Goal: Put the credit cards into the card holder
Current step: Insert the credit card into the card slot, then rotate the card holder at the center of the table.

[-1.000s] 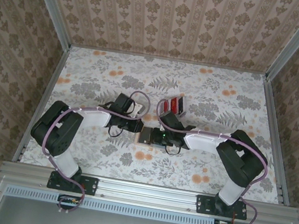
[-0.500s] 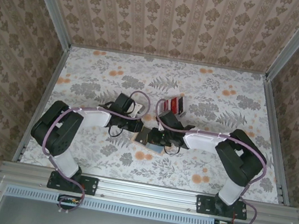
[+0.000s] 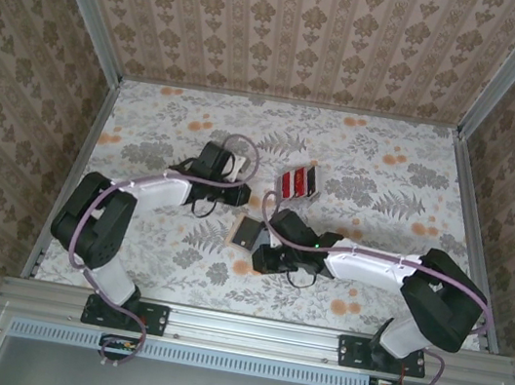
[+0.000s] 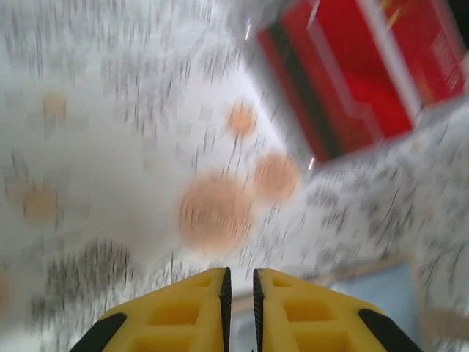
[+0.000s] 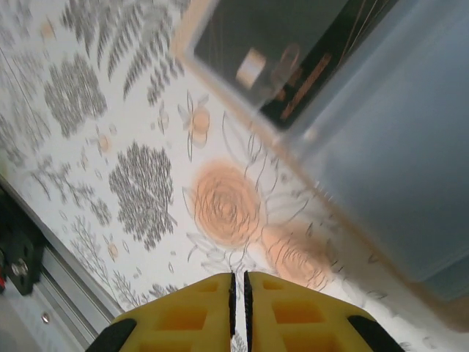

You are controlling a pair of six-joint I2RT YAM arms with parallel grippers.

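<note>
While both arms stretch low | left tool [image 4: 239,282] together | right tool [image 5: 238,284] together, beside card holder [image 3: 249,234]

The credit cards [image 4: 359,73] lie on the table [image 3: 389,175] ahead of my left gripper [image 4: 239,277] and off to its right, well apart from it. The card holder [image 3: 249,234] lies flat on the table near that gripper, at its right side. From my right gripper [image 5: 238,282], the holder lies just ahead and to the right, between my two grippers.
</note>
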